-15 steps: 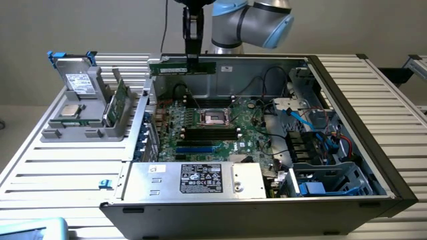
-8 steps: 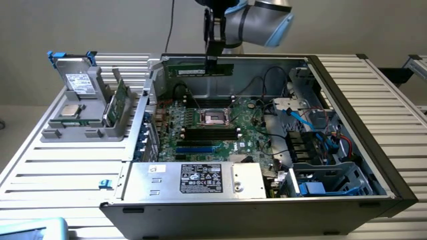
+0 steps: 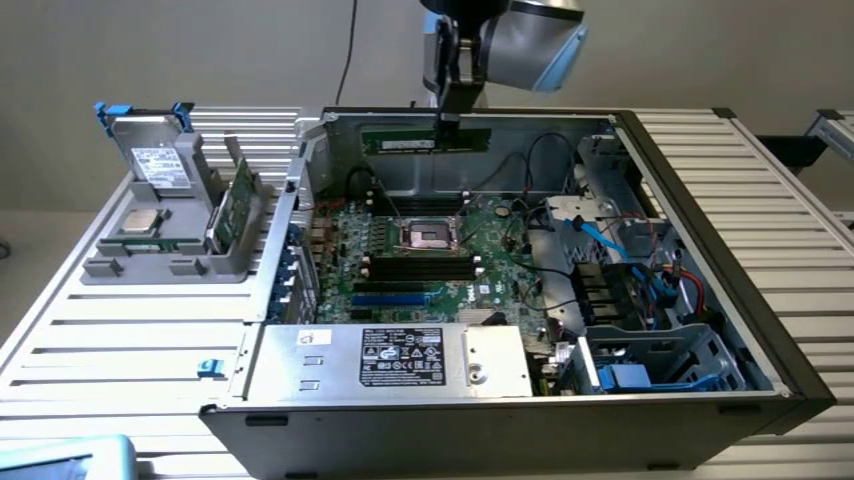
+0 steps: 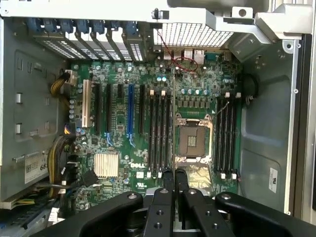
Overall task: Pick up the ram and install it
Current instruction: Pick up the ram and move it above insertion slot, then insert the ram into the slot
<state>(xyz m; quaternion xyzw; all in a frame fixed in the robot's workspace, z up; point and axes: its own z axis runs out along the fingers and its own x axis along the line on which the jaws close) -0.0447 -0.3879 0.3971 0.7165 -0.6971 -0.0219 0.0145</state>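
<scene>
Between the narrow black fingers (image 4: 167, 181) of the gripper (image 3: 450, 121) is the ram (image 3: 407, 141), a long thin green circuit-board stick with a small white label. It is clamped by its upper edge and hangs level over the inside of the open dark grey metal computer case (image 3: 787, 370). Inside the case, the green motherboard (image 4: 118, 126) carries the white word "DELL". Under the case is a white slatted metal table (image 3: 120, 340), and behind the case a plain grey wall (image 3: 200, 50).

I see a lab workbench: below my claw (image 3: 450, 118) an opened computer case (image 3: 400, 430) on a slatted metal table (image 3: 120, 350), parts rack (image 3: 147, 268) beside.
</scene>
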